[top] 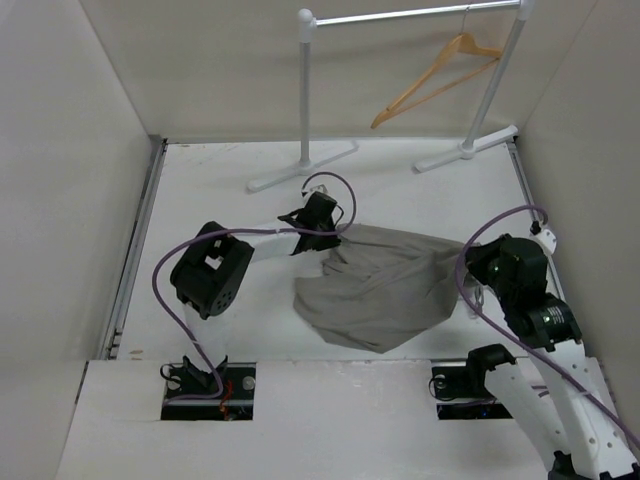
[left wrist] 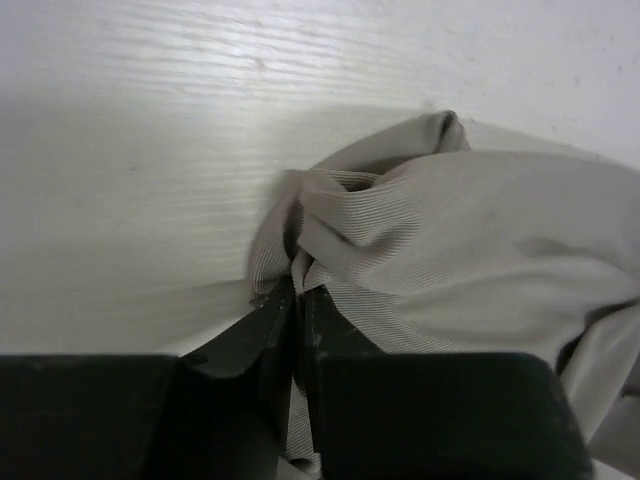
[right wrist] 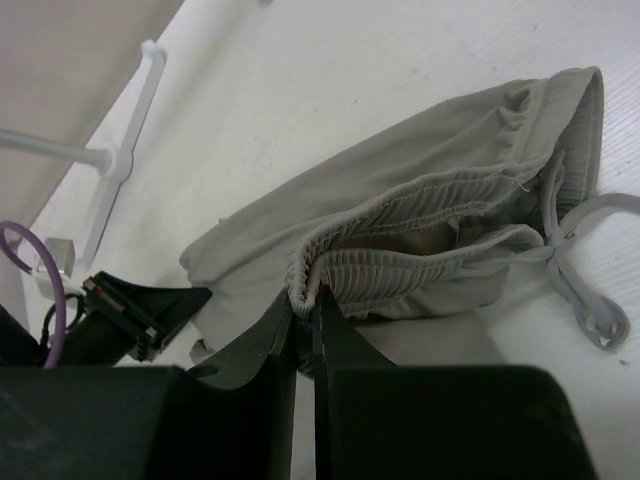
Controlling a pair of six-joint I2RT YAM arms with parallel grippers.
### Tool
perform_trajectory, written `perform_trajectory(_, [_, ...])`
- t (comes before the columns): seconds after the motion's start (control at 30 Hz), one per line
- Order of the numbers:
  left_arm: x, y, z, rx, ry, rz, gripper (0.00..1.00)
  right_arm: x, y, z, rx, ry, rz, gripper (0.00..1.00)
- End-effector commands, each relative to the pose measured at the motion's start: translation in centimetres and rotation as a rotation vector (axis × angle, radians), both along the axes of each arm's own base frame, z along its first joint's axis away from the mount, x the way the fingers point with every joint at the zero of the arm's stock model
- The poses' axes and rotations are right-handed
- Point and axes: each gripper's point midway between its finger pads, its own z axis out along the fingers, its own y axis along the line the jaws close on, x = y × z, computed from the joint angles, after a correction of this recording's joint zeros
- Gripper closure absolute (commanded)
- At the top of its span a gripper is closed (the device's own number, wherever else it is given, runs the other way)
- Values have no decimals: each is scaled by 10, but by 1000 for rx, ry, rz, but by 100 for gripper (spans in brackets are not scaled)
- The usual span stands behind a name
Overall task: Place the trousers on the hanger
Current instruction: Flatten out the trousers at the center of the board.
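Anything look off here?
The trousers are folded over, with the waistband held up off the table, not spread flat. The hanger hangs tilted on the rail. Nothing spilled or damaged.

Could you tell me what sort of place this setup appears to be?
Probably a robot test cell, not a home: a white table boxed in by plain walls, with a clothes rail and wooden hanger.

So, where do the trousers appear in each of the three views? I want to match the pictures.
Top external: the trousers lie in the centre of the picture, slightly to the right.
Left wrist: they fill the right half, bunched up at the fingers.
Right wrist: they stretch across the middle, waistband nearest the camera.
Shared landmark: the left gripper, shut on the cloth's edge. It is at bottom centre in its own view and at lower left in the right wrist view.
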Motion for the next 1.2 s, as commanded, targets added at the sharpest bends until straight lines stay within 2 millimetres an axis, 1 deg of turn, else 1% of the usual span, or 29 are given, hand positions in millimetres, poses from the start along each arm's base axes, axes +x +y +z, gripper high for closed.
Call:
perform_trajectory(0.0, [30, 58, 74, 17, -157, 178, 98, 12, 9, 49, 20, -132, 25, 97])
perform_trajectory(0.03, [32, 72, 88, 15, -183, 212, 98, 13, 11, 52, 20, -137, 32, 97])
perform_trajectory(0.07, [32, 99, 110, 16, -219, 273, 98, 13, 15, 62, 26, -154, 52, 97])
perform_trajectory(0.1, [29, 130, 137, 10, -260, 343, 97, 12, 22, 74, 34, -178, 78, 97])
perform_trajectory(0.13, [28, 138, 144, 9, -271, 363, 97, 11, 25, 83, 38, -194, 92, 97])
perform_trajectory(0.17, [23, 172, 176, 2, -318, 436, 96, 9, 29, 94, 40, -218, 109, 97])
perform_trajectory(0.2, [20, 184, 190, -2, -340, 464, 96, 7, 32, 104, 46, -239, 122, 97])
perform_trajectory(0.27, [14, 218, 231, -4, -402, 523, 94, 2, 36, 120, 59, -272, 144, 97])
perform_trajectory(0.3, [11, 225, 244, -4, -421, 532, 93, 0, 38, 130, 65, -292, 152, 97])
perform_trajectory(0.33, [9, 240, 268, 18, -455, 541, 90, -2, 38, 139, 75, -310, 153, 97])
perform_trajectory(0.37, [9, 245, 280, 42, -465, 529, 86, -2, 38, 140, 83, -313, 151, 97])
perform_trajectory(0.4, [12, 248, 281, 66, -454, 513, 82, -2, 38, 137, 82, -306, 149, 97])
perform_trajectory(0.43, [13, 248, 281, 77, -448, 506, 81, 0, 39, 128, 74, -286, 150, 97])
perform_trajectory(0.47, [23, 253, 269, 121, -417, 496, 69, 5, 42, 110, 66, -243, 155, 97])
perform_trajectory(0.5, [33, 253, 245, 153, -355, 482, 53, 9, 40, 89, 56, -202, 133, 97])
perform_trajectory(0.53, [36, 254, 234, 171, -324, 475, 43, 11, 39, 83, 53, -190, 126, 97])
perform_trajectory(0.57, [37, 261, 212, 206, -272, 483, 27, 17, 34, 54, 44, -122, 85, 99])
perform_trajectory(0.63, [29, 267, 210, 197, -286, 508, 21, 20, 23, 36, 26, -83, 38, 99])
perform_trajectory(0.7, [18, 275, 212, 192, -312, 534, 19, 19, 17, 29, 22, -62, 18, 99])
perform_trajectory(0.73, [3, 289, 209, 202, -318, 569, 19, 17, 10, 27, 17, -61, -5, 99])
perform_trajectory(0.8, [-13, 307, 196, 225, -297, 617, 21, 14, 5, 27, 11, -63, -19, 99])
perform_trajectory(0.87, [-36, 333, 159, 240, -210, 687, 23, 10, -5, 25, -5, -63, -49, 100])
perform_trajectory(0.93, [-55, 342, 127, 219, -123, 723, 26, 4, -23, 24, -35, -57, -110, 100])
perform_trajectory(0.97, [-62, 346, 116, 209, -99, 747, 27, -2, -36, 22, -54, -45, -160, 100])
perform_trajectory(1.0, [-71, 353, 98, 204, -61, 793, 31, -13, -64, 22, -87, -29, -274, 100])
perform_trajectory(1.03, [-73, 356, 92, 203, -48, 815, 31, -17, -74, 24, -103, -24, -323, 100])
perform_trajectory(1.07, [-74, 359, 82, 194, -27, 849, 33, -20, -80, 24, -119, -12, -354, 100])
perform_trajectory(1.13, [-71, 368, 73, 179, -10, 897, 34, -19, -78, 15, -102, 16, -361, 100])
perform_trajectory(1.17, [-65, 377, 73, 167, -24, 932, 35, -18, -75, 7, -97, 34, -348, 100])
